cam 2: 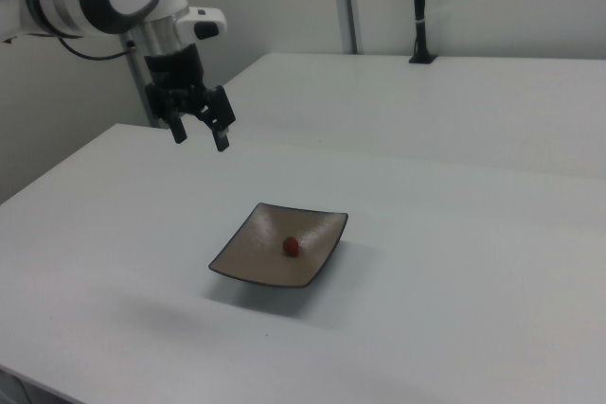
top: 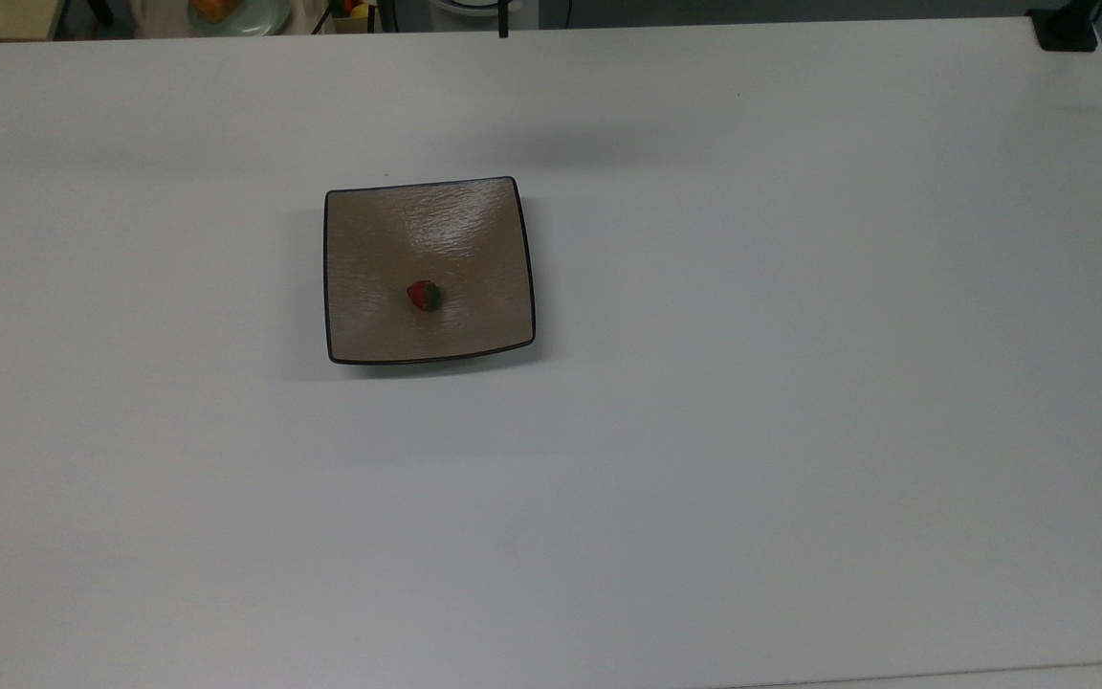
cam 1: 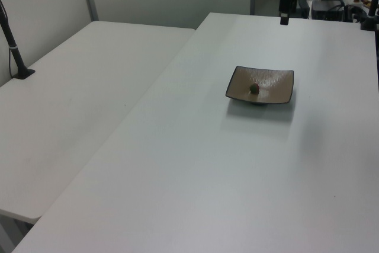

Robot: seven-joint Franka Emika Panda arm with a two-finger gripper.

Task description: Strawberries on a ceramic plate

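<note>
Nearest in the top view, the white table (top: 704,478) lies bare, and the plate (top: 369,239) sits flat on it, left of centre and toward the far half. Right on the plate, a little nearer than its middle, rests the strawberry (top: 424,296), its red side toward the top view's left and its green cap toward the top view's right. From the right view, the strawberry (cam 2: 292,246) lies in the plate's (cam 2: 256,267) shallow dip, and from the left view it is a small dark spot (cam 1: 254,88) on the plate (cam 1: 275,90). Farther back, the gripper (cam 2: 200,138) hangs in the air beyond the plate's far edge, well apart from it, its two fingers spread and holding nothing. Past the table's far edge, at the top view's left, stands a pale dish (top: 259,19) with orange food.
</note>
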